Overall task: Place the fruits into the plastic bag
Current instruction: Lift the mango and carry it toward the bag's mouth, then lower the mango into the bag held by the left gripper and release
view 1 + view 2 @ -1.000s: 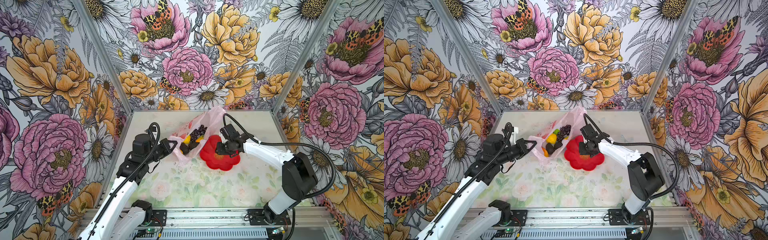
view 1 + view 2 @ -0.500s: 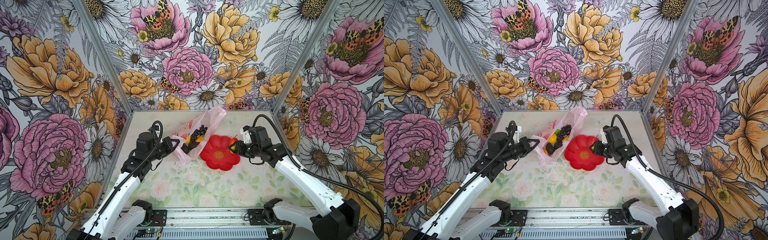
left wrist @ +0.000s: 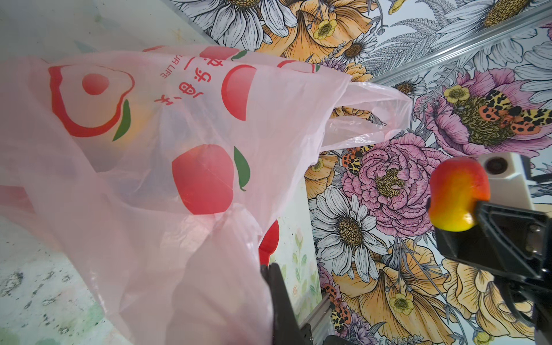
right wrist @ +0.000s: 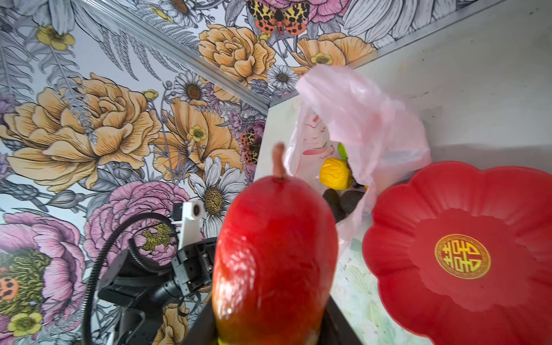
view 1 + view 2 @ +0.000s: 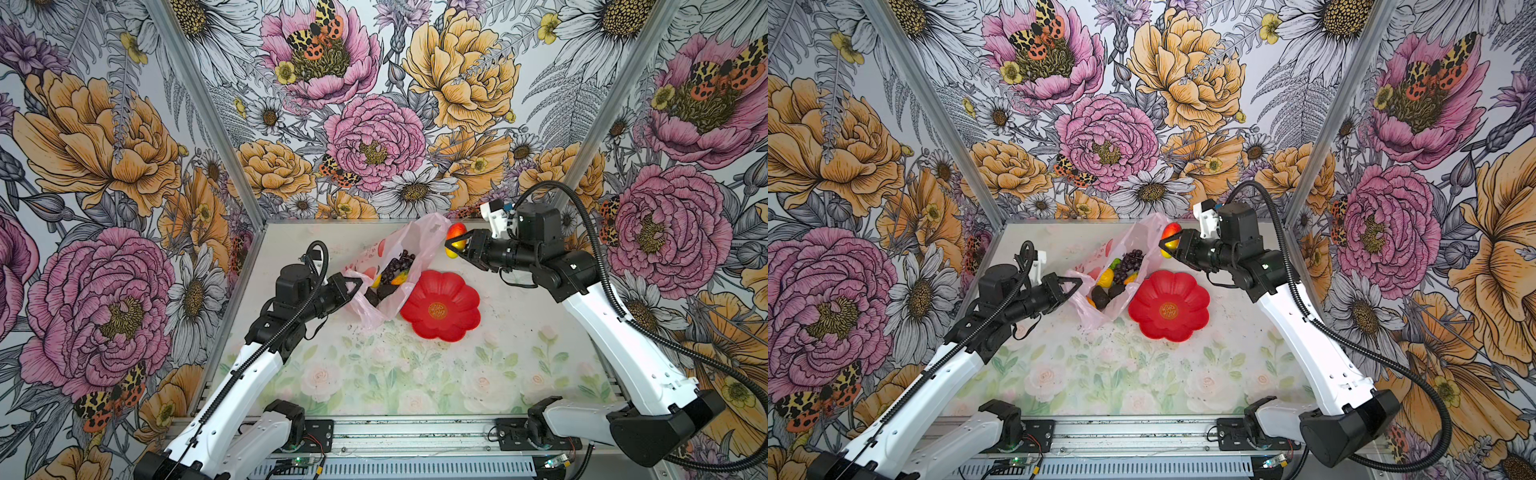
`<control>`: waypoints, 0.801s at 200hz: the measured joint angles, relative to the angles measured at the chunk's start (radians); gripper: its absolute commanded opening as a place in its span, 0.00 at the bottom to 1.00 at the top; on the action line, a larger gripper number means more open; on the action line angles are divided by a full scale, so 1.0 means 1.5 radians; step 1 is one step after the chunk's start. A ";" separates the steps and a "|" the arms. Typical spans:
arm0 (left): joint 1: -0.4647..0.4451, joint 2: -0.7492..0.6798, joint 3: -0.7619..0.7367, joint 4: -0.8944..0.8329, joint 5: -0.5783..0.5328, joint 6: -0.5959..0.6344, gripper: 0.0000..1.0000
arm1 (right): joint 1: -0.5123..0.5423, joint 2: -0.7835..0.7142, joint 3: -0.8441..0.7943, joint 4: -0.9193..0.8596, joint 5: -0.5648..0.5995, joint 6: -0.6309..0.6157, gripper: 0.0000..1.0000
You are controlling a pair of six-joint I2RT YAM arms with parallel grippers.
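The pink plastic bag (image 5: 415, 239) (image 5: 1144, 237) lies open at mid-table. In both top views my left gripper (image 5: 359, 284) (image 5: 1079, 283) is shut on its near rim; one dark finger (image 3: 279, 298) shows against the plastic (image 3: 149, 149). Inside lie purple grapes (image 5: 1128, 264), a yellow fruit (image 5: 1105, 277) (image 4: 335, 177), a green lime (image 5: 1116, 262) and two dark avocados (image 5: 1100, 297). My right gripper (image 5: 454, 243) (image 5: 1168, 243) is shut on a red-yellow mango (image 5: 457, 230) (image 3: 457, 191) (image 4: 274, 254), raised beside the bag's far handle.
A red flower-shaped plate (image 5: 440, 305) (image 5: 1169, 305) (image 4: 463, 254) lies bare just right of the bag. Flowered walls close in the table at the back and both sides, and the bag's far end is near the back wall.
My right gripper has left the red plate with the mango, swung out right, then risen to the bag's far end. The left gripper keeps its hold and has shifted slightly.
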 measured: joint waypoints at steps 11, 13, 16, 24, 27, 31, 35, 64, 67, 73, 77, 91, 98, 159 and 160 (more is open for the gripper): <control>0.000 0.000 -0.002 0.000 0.000 0.000 0.00 | 0.008 0.014 0.020 0.006 -0.009 0.010 0.34; 0.000 -0.001 -0.002 0.000 0.000 0.000 0.00 | 0.009 0.017 0.024 0.007 -0.011 0.012 0.34; 0.000 -0.001 -0.003 0.001 0.000 0.000 0.00 | 0.011 0.020 0.028 0.009 -0.012 0.016 0.34; 0.000 -0.001 -0.003 0.001 0.000 0.000 0.00 | 0.018 0.030 0.039 0.014 -0.018 0.024 0.34; 0.000 -0.001 -0.003 0.001 0.000 0.000 0.00 | 0.021 0.034 0.042 0.017 -0.021 0.027 0.35; 0.000 -0.001 -0.003 0.001 0.000 0.000 0.00 | 0.024 0.038 0.046 0.020 -0.024 0.031 0.34; 0.000 -0.001 -0.003 0.001 0.000 0.000 0.00 | 0.028 0.043 0.050 0.025 -0.027 0.037 0.34; 0.000 -0.003 -0.004 0.001 0.000 0.000 0.00 | 0.061 0.075 0.058 0.053 -0.040 0.065 0.35; 0.000 -0.004 -0.004 0.001 0.000 0.000 0.00 | 0.068 0.080 0.058 0.055 -0.040 0.069 0.35; 0.000 -0.005 -0.005 0.001 0.000 0.000 0.00 | 0.077 0.088 0.057 0.059 -0.041 0.074 0.35; 0.000 -0.005 -0.005 0.001 0.000 0.000 0.00 | 0.083 0.093 0.057 0.062 -0.042 0.075 0.35; 0.000 -0.008 -0.008 0.002 0.000 0.000 0.00 | 0.105 0.113 0.055 0.072 -0.043 0.084 0.35; 0.000 -0.008 -0.009 0.001 0.000 0.000 0.00 | 0.116 0.121 0.050 0.080 -0.043 0.089 0.35; 0.000 -0.013 -0.009 0.000 0.000 0.000 0.00 | 0.163 0.160 -0.050 0.117 -0.042 0.129 0.35; 0.000 -0.013 -0.009 0.000 0.000 0.000 0.00 | 0.163 0.161 -0.052 0.118 -0.042 0.131 0.35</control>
